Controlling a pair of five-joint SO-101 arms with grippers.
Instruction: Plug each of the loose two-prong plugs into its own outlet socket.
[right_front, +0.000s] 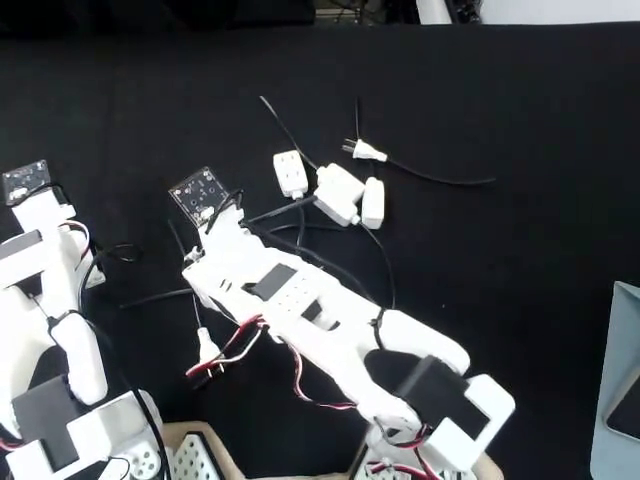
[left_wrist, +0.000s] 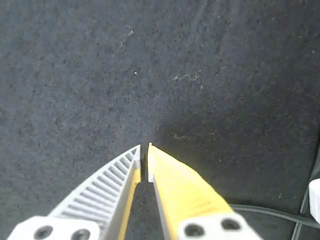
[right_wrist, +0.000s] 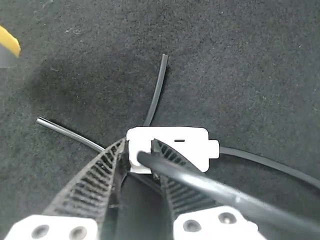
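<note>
My right gripper (right_wrist: 141, 152) is shut on a white plug at one end of a white corded block (right_wrist: 175, 147) with a slot in its face, apparently an outlet socket. A thick black cable (right_wrist: 210, 187) crosses in front of the fingers. The right arm (right_front: 300, 300) stretches across the middle of the table. Beyond it lie a white socket (right_front: 290, 172), two more white blocks (right_front: 338, 192) (right_front: 372, 202), and a loose two-prong plug (right_front: 368, 152) with its cord. Another white plug (right_front: 207, 347) lies beside the arm. My left gripper (left_wrist: 146, 149) is shut on nothing above bare cloth.
Black cloth (right_front: 500, 100) covers the table. Black cords (right_front: 330, 262) loop under and around the right arm. The left arm (right_front: 50, 290) stands at the left edge. A grey bin (right_front: 618, 380) sits at the right edge. A white piece and a cord (left_wrist: 314, 200) lie near the left gripper.
</note>
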